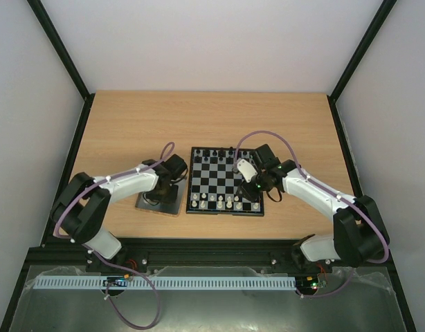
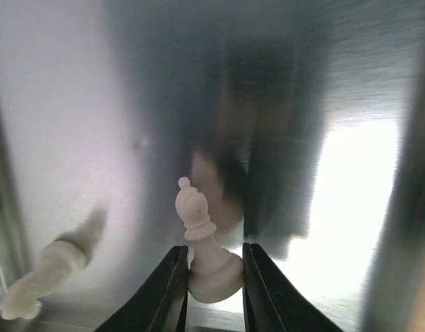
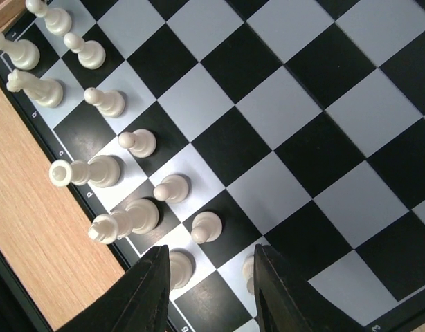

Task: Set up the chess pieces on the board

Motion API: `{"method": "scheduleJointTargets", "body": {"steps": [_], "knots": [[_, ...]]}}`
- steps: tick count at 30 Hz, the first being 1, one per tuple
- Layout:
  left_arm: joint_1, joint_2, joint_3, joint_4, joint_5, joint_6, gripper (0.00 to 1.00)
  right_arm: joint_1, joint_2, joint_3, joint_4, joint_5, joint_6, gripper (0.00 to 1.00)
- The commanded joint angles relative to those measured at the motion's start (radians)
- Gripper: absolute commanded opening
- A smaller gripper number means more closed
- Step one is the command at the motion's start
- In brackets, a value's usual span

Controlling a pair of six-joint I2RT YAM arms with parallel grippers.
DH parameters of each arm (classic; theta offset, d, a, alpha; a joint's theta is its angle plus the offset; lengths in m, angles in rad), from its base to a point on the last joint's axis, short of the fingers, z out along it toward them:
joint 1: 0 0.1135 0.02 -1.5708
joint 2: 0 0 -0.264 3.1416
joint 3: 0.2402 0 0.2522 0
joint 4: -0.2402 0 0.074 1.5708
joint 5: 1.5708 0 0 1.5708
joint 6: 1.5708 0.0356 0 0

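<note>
Over the tray (image 1: 167,206), left claw (image 2: 214,247) is pinching one bishop (image 2: 197,214) beside one fallen piece (image 2: 50,273); right claw (image 3: 211,250) is hovering open, empty, over board (image 3: 323,111).

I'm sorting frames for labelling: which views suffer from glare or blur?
Left wrist: strong glare on the shiny tray at right, smeared reflections; white bishop fairly sharp, lying white piece blurred. Right wrist: chessboard crisp, soft shadows. Top external: evenly lit, no glare.
</note>
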Motion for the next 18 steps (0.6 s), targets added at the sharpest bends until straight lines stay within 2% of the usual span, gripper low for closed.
{"method": "scheduleJointTargets", "body": {"steps": [1, 10, 13, 18], "knots": [[-0.073, -0.095, 0.005, 0.081, 0.002, 0.03, 0.12, -0.005, 0.0, 0.052, -0.011, 0.044, 0.036, 0.36], [-0.212, -0.293, -0.024, 0.213, 0.002, 0.108, 0.11, -0.016, 0.13, 0.297, -0.072, 0.046, 0.135, 0.36], [-0.258, -0.37, -0.042, 0.276, 0.01, 0.145, 0.12, -0.035, 0.207, 0.409, -0.125, -0.067, 0.184, 0.39], [-0.311, -0.431, -0.07, 0.36, 0.057, 0.186, 0.13, -0.043, 0.352, 0.565, -0.253, -0.35, 0.188, 0.43]]}}
